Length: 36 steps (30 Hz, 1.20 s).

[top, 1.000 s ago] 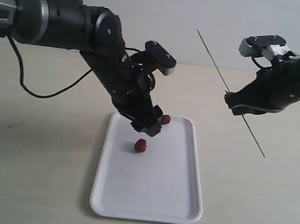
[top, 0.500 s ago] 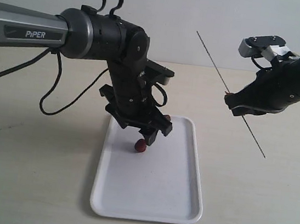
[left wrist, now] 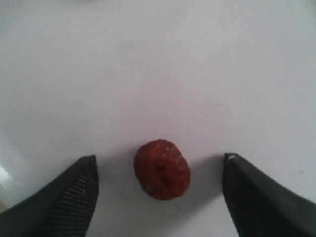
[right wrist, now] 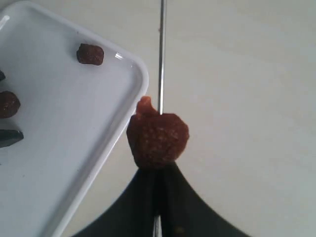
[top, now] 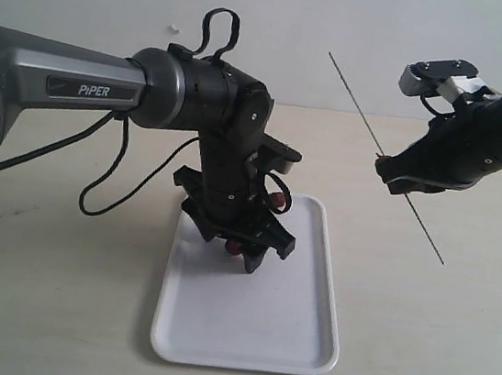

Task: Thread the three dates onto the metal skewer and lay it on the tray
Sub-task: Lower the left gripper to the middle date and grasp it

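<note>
On the white tray (top: 251,326) my left gripper (top: 245,250) stands open, pointing down. One date (left wrist: 162,169) lies on the tray floor between its fingers (left wrist: 74,197), touching neither. A second date (right wrist: 90,54) lies near the tray's far corner, partly hidden behind the left arm in the exterior view. Off to the right, above the table, my right gripper (top: 391,176) is shut on the thin metal skewer (top: 354,104), which slants down to the right. The third date (right wrist: 158,139) is threaded on the skewer right at the fingertips.
The pale tabletop (top: 416,339) surrounds the tray. The left arm's black cable (top: 111,192) loops over the table to the tray's left. The skewer's lower tip (top: 441,262) hangs above the table, right of the tray.
The left arm has come down over the tray; its open fingers now straddle the date. The right gripper and skewer have not moved.
</note>
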### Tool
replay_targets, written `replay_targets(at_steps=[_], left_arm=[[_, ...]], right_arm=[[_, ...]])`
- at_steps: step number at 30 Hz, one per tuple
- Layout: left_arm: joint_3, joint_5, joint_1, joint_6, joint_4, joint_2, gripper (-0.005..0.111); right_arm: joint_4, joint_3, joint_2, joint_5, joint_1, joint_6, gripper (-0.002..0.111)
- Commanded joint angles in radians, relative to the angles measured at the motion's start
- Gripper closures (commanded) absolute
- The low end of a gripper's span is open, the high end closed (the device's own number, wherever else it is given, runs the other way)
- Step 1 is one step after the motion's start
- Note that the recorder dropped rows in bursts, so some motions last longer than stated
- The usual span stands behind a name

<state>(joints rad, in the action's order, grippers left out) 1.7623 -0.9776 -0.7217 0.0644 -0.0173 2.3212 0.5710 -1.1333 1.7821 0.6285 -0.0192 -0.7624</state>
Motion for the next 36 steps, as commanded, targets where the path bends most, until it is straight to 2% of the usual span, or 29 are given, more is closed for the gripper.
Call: replay_targets(at_steps=[1, 4, 10, 15, 24, 31, 36], left_arm=[[0.005, 0.039, -0.002, 0.011, 0.006, -0.006, 0.04], [0.005, 0.042, -0.002, 0.011, 0.006, -0.006, 0.05], [0.005, 0.037, -0.002, 0.011, 0.006, -0.006, 0.052], [0.005, 0.037, -0.002, 0.009, 0.006, -0.006, 0.066], [0.005, 0.037, -0.002, -0.006, 0.006, -0.006, 0.067], [0.005, 0.037, -0.002, -0.008, 0.006, -0.006, 0.08], [0.005, 0.028, -0.002, -0.022, 0.006, -0.006, 0.08]], right_arm=[[-0.001, 0.0, -0.012, 0.001, -0.006, 0.005, 0.108], [0.001, 0.0, -0.012, 0.005, -0.006, -0.003, 0.108], [0.001, 0.0, -0.012, 0.005, -0.006, -0.003, 0.108], [0.003, 0.0, -0.012, 0.005, -0.006, -0.003, 0.108], [0.003, 0.0, -0.012, -0.003, -0.006, -0.003, 0.108], [0.003, 0.0, -0.012, -0.003, -0.006, -0.003, 0.108], [0.003, 0.0, -0.012, -0.006, -0.006, -0.004, 0.108]])
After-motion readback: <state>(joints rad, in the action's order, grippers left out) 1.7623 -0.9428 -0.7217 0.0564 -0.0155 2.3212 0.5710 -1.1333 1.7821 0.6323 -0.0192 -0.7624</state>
